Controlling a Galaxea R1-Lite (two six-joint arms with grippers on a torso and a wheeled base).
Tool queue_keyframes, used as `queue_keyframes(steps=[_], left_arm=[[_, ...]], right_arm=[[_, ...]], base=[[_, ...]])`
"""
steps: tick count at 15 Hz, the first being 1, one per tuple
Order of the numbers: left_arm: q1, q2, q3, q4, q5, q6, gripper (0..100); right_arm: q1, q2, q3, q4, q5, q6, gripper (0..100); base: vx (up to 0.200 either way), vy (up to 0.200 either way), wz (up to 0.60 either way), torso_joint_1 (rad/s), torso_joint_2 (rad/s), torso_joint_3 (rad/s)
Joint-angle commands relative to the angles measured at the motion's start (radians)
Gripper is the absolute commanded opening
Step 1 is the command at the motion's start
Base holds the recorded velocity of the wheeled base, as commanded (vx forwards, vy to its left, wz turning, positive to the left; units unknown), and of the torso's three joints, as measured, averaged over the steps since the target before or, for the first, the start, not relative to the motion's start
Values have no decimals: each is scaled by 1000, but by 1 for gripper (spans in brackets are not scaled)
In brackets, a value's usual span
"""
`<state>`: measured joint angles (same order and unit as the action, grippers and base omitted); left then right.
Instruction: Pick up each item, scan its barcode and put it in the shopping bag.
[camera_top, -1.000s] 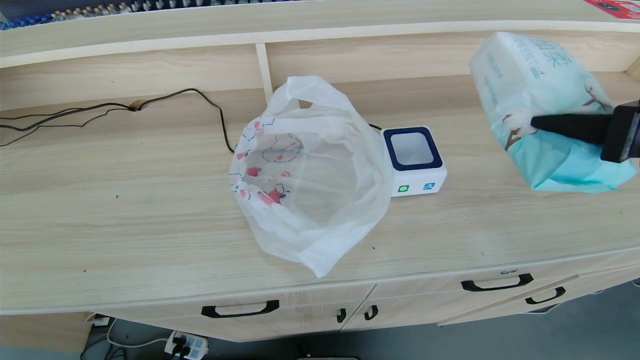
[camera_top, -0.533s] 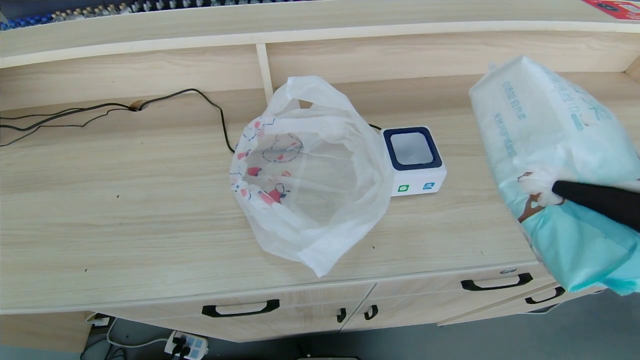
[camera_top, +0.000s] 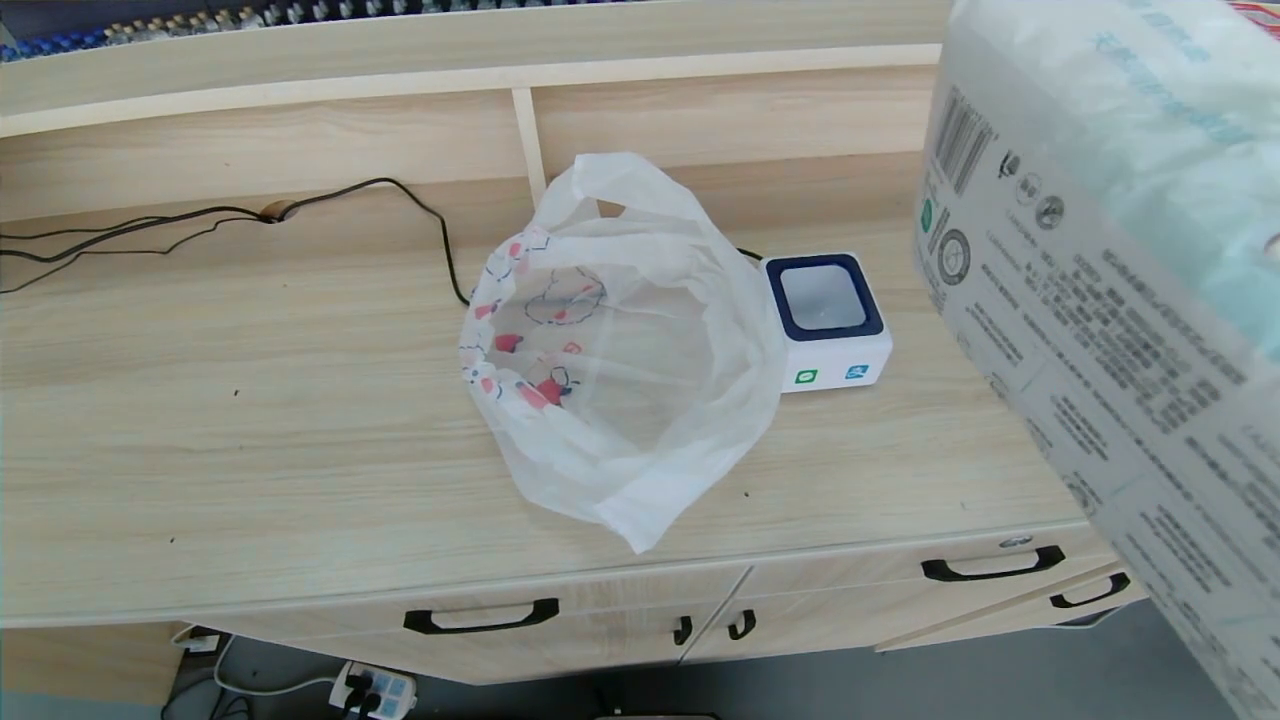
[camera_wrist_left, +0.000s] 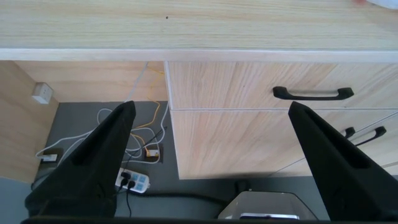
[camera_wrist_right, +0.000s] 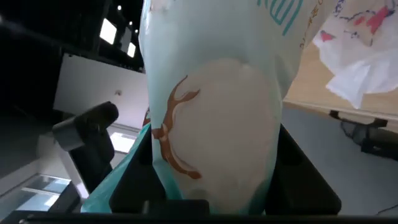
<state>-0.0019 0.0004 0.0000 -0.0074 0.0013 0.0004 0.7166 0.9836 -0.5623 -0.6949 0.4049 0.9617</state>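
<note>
A large white and teal pack of tissues (camera_top: 1120, 270) hangs high at the right of the head view, close to the camera, its printed underside with a barcode facing me. My right gripper (camera_wrist_right: 211, 180) is shut on the tissue pack (camera_wrist_right: 211, 112), its black fingers (camera_wrist_right: 137, 174) pressing on either side. A white plastic shopping bag (camera_top: 620, 350) with red prints lies open in the middle of the wooden counter (camera_top: 250, 430). Right beside it sits the white scanner (camera_top: 828, 322) with a dark blue frame. My left gripper (camera_wrist_left: 211, 162) is open, held back in front of the counter.
Black cables (camera_top: 200, 215) run along the back left of the counter. A raised wooden shelf (camera_top: 530, 120) with a divider stands behind the bag. Drawers with black handles (camera_top: 480, 617) line the counter's front. A power strip (camera_top: 375, 688) lies on the floor below.
The tissue pack has been lifted up and toward the camera and turned, so its printed barcode side now faces me and hides the right gripper. Bag and scanner have not moved.
</note>
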Motion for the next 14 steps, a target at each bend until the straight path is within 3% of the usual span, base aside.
queue_keyframes(steps=[1, 4, 10, 14], left_arm=[[2, 0, 0, 0, 0, 4, 100], [0, 0, 0, 0, 0, 12, 100], [0, 0, 0, 0, 0, 10, 100], [0, 0, 0, 0, 0, 12, 100]], right_arm=[[98, 70, 104, -170, 5, 134, 0], [205, 58, 228, -397, 51, 335, 0], [221, 116, 190, -497, 77, 552, 0], [219, 144, 197, -522, 88, 557, 0]], base=[[0, 0, 0, 0, 0, 0], [0, 0, 0, 0, 0, 0], [0, 0, 0, 0, 0, 0], [0, 0, 0, 0, 0, 0]])
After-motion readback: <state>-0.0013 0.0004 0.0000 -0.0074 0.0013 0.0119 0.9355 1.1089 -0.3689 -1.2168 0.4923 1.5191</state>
